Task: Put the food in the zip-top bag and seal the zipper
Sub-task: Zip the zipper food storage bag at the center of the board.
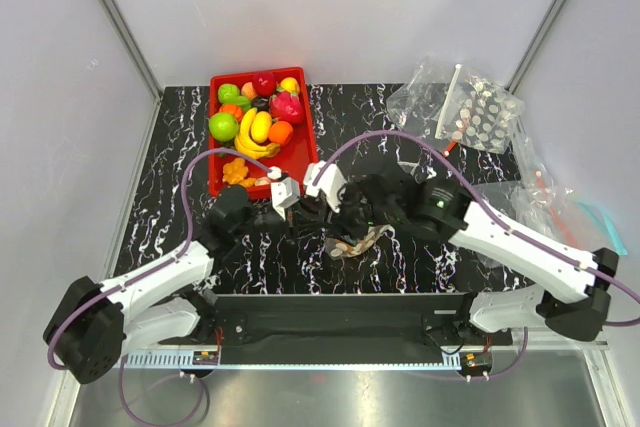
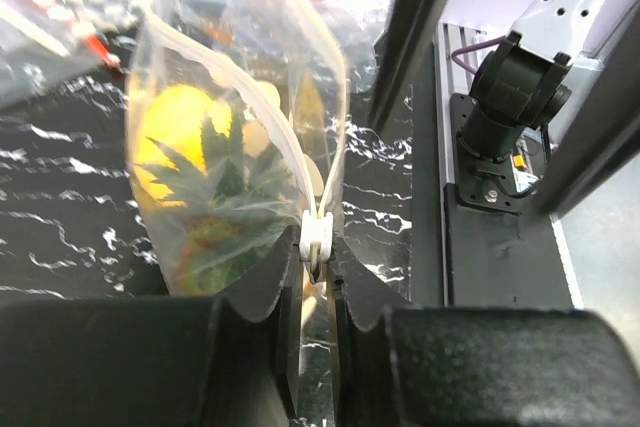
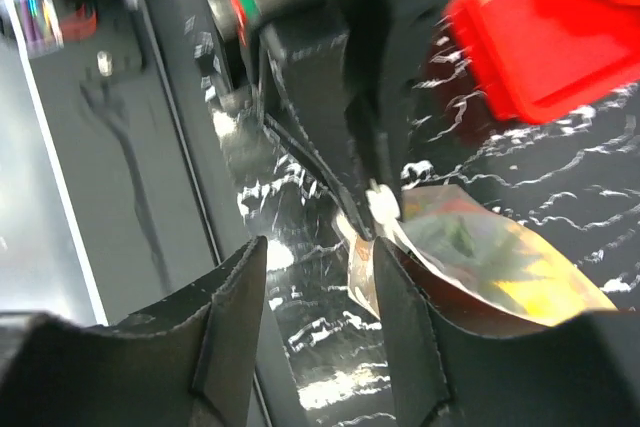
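A clear zip-top bag [image 1: 356, 242] hangs above the black marbled table between my two grippers. Inside it shows food: a toy pineapple [image 2: 215, 182] with dark green leaves and a yellow body. The zipper [image 2: 298, 152] stands parted in a loop that ends at a white slider [image 2: 318, 235]. My left gripper [image 2: 318, 272] is shut on the bag's edge just behind that slider. My right gripper [image 3: 320, 252] stands open, and the bag's [image 3: 490, 262] corner lies against the inside of its right finger [image 3: 405, 317]. The slider [image 3: 382, 203] sits just beyond those jaws.
A red tray [image 1: 301, 154] at the back left holds several more toy fruits, among them a banana [image 1: 258, 129] and a green apple [image 1: 223, 126]. A white-dotted clear bag [image 1: 487, 114] and other clear bags [image 1: 560, 209] lie at the right. The arms' black mount [image 1: 330, 313] runs along the near edge.
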